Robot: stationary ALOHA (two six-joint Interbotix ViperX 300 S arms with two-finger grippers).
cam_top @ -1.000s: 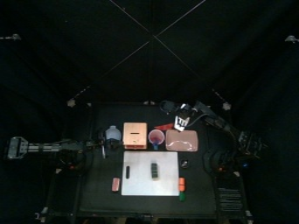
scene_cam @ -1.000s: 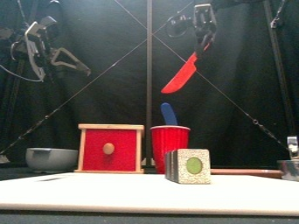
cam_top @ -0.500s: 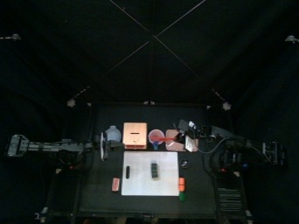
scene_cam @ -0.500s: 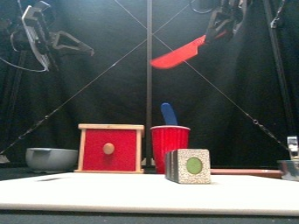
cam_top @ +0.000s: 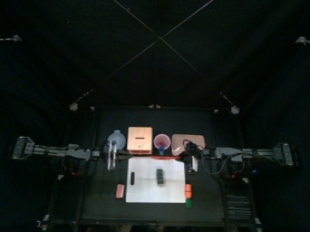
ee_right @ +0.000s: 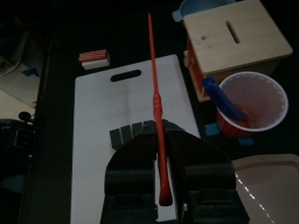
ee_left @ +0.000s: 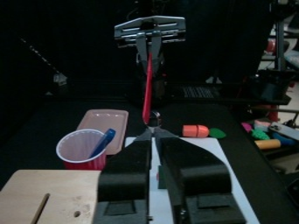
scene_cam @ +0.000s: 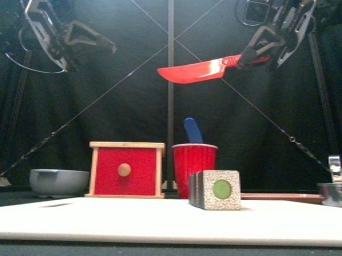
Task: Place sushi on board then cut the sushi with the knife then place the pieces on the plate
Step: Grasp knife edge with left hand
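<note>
Lying on the table (cam_top: 100, 181) near the middle of its front edge, the white cutting board (cam_top: 176, 188) has the wooden box (cam_top: 140, 140), pink tray (cam_top: 189, 142) and red cup (cam_top: 162, 141) lined up behind it. The right hand (ee_right: 163, 154) is clamped on the red knife (scene_cam: 201, 70), held level high above. Whether the raised left hand (ee_left: 155, 166) is open, I cannot tell. The sushi roll (cam_top: 158, 175) sits mid-board.

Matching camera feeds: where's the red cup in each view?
Top: red cup behind white board, beside wooden box.
Front: cup centre, right of box.
Left wrist: cup between box and pink tray.
Right wrist: cup next to box.
Shared landmark: the box.
</note>
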